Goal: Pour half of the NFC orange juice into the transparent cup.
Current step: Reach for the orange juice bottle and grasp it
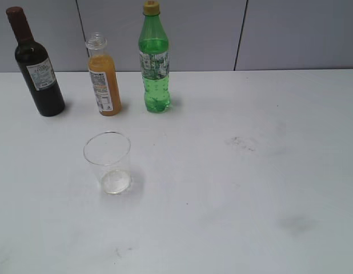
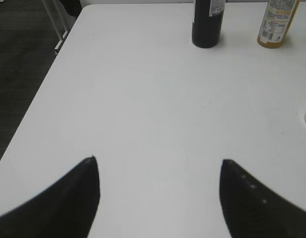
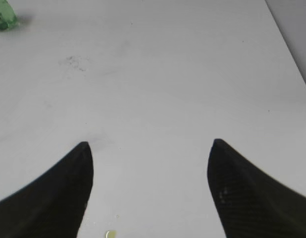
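Note:
The NFC orange juice (image 1: 104,77) is a small capless bottle of orange liquid with a white label, upright at the back left of the table; its lower part shows in the left wrist view (image 2: 277,25). The transparent cup (image 1: 108,162) stands upright and empty in front of it, nearer the camera. Neither gripper shows in the exterior view. My left gripper (image 2: 159,161) is open and empty over bare table, well short of the bottles. My right gripper (image 3: 149,144) is open and empty over the right part of the table.
A dark wine bottle (image 1: 36,65) stands left of the juice, also in the left wrist view (image 2: 208,22). A green soda bottle (image 1: 155,60) stands right of it; its base shows in the right wrist view (image 3: 3,19). The table's left edge (image 2: 39,104) drops to dark floor.

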`<state>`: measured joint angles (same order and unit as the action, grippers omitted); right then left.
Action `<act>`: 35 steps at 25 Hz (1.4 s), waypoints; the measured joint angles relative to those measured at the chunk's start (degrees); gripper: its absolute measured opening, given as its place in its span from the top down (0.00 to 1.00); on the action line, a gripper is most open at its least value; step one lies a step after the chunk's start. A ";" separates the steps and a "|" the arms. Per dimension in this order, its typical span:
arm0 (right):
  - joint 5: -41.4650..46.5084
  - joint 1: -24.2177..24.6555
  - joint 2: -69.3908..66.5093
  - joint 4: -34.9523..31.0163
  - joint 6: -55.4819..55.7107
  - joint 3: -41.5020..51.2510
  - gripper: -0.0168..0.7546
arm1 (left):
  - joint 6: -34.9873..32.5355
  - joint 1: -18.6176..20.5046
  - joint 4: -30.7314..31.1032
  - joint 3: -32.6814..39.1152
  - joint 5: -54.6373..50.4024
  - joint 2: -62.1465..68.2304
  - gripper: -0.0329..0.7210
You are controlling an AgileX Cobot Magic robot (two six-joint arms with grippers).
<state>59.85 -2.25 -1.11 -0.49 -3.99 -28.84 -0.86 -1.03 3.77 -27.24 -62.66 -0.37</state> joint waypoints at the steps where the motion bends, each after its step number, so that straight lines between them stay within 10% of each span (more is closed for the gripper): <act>1: 0.00 0.00 0.76 -0.05 0.00 0.00 0.26 | 0.00 0.00 0.00 0.00 0.00 0.00 0.18; 10: -0.02 0.00 1.43 0.18 -0.06 0.04 0.26 | 0.00 0.00 -3.37 -1.70 9.86 1.86 0.18; 35: -0.07 0.00 1.43 0.49 -0.06 0.04 0.26 | 0.00 -4.89 -5.75 -1.70 80.76 58.18 0.18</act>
<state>59.78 -2.25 0.33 0.00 -4.04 -28.80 -0.86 -5.92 -1.97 -28.94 18.10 57.81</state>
